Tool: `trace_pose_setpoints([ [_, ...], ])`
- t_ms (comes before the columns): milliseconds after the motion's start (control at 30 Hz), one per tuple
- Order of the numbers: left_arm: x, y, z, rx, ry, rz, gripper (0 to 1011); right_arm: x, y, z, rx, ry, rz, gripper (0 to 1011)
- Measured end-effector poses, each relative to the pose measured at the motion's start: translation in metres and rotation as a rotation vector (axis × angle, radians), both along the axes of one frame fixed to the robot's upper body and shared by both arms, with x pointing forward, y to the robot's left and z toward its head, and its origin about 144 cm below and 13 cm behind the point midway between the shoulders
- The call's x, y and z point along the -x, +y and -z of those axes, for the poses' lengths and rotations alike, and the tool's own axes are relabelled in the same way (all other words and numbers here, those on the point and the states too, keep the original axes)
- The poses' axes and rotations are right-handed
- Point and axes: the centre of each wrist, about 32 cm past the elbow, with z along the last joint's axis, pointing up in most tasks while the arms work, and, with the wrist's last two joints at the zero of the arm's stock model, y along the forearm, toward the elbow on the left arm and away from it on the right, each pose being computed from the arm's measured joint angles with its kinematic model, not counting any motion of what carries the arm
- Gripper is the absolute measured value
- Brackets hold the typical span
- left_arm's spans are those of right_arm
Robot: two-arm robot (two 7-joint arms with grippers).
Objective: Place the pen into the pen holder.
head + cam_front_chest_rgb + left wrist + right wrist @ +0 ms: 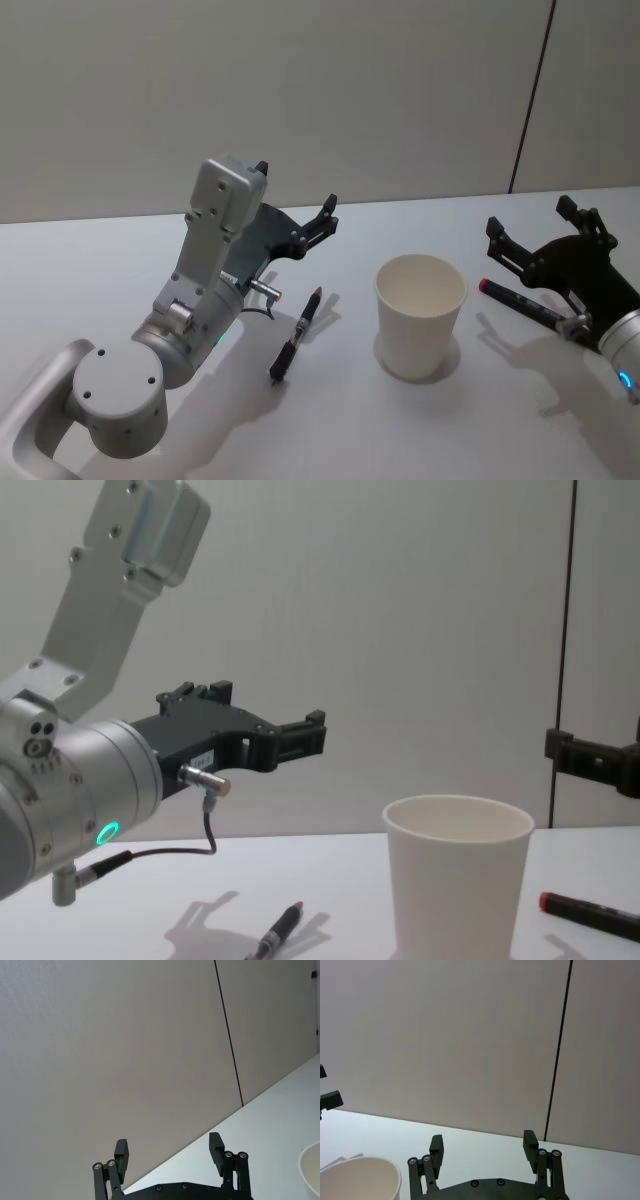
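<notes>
Left end effector (296,188) raised over the left side of the white tabletop (110,265), released, fingers spread wide and pointing toward the far wall. Slim dark pen (297,338) lies flat on the tabletop just right of the left arm, between it and the plain white paper cup (415,335), touching neither. Cup stands upright near centre, mouth up. Right end effector (531,218) at right, likewise released, held above a black marker with a red end (520,303) lying right of the cup.
</notes>
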Motion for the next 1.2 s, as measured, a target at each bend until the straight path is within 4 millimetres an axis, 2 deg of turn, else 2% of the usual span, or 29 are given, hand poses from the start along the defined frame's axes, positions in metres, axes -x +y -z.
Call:
trace_pose_setpoints([
  [1200, 0.0, 0.0, 0.0, 0.0, 0.0, 0.0, 1001, 0.0, 0.0, 0.0, 0.0, 0.0, 0.0, 1002],
])
